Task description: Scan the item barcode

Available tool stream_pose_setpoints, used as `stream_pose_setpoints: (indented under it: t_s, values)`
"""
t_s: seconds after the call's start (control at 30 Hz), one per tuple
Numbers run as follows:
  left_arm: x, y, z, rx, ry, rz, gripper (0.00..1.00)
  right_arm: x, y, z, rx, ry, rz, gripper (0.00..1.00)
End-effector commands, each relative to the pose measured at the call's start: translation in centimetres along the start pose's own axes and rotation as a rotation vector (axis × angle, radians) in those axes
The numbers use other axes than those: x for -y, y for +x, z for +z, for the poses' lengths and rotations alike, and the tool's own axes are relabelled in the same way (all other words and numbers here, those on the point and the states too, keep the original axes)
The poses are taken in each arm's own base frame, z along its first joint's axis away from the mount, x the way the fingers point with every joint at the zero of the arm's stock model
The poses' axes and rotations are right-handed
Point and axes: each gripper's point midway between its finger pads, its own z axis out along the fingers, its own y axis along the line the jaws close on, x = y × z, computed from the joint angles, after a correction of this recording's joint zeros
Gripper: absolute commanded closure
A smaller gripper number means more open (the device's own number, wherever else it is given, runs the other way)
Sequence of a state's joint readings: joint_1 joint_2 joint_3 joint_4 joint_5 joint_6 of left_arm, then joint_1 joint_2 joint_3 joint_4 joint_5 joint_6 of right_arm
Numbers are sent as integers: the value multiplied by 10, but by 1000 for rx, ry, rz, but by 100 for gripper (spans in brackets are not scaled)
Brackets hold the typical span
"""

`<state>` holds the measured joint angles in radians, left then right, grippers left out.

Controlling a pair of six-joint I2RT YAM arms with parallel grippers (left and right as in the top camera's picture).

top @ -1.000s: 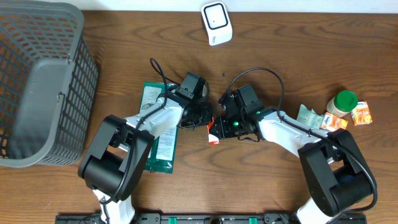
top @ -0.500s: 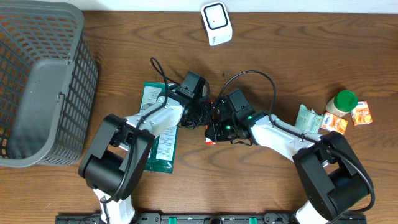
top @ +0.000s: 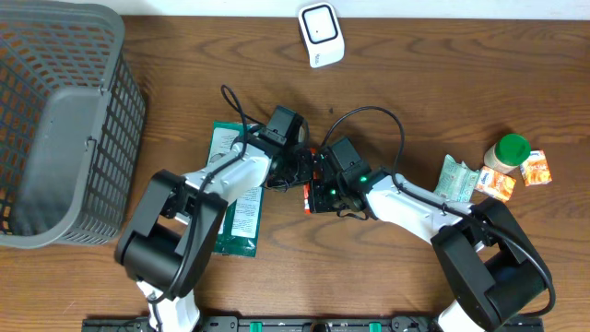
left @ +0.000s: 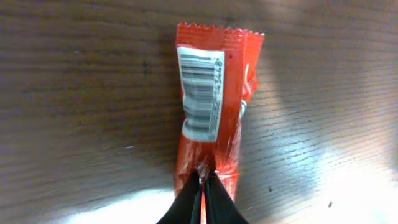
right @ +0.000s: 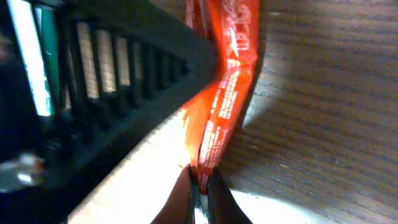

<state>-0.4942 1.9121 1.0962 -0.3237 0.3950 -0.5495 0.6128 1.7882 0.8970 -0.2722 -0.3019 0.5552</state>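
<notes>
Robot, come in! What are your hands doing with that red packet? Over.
Left hand shut on red packet. Right hand shut on it too. Barcode uncovered. White scanner at far edge, unblocked.

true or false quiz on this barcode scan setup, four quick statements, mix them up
1. The left gripper and right gripper are both shut on the red plastic wrapper: true.
2. The white barcode label shows in the left wrist view: true.
3. The wrapper lies in a basket: false, the grippers hold it at mid-table, away from the grey mesh basket.
4. A scanner sits beside the arm bases: false, the white box-shaped scanner sits at the far table edge.
</notes>
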Motion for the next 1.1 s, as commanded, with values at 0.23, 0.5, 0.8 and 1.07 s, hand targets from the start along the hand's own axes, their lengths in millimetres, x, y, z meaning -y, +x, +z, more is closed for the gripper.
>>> stream_pose_setpoints:
  t_s: [0.23, 0.5, 0.8, 1.07]
  values:
    - [2, -27, -106, 246, 8, 1, 85, 32, -34, -62, 118, 327, -267, 99]
    - [-58, -23, -132, 253, -184, -69, 83, 65, -56, -120, 156, 668, -591, 99]
    - [-114, -14, -148, 227, -391, -111, 71, 105, -80, -169, 211, 1091, -619, 99]
    - [-119, -14, -151, 230, -427, -103, 62, 120, -78, -156, 143, 1190, -636, 99]
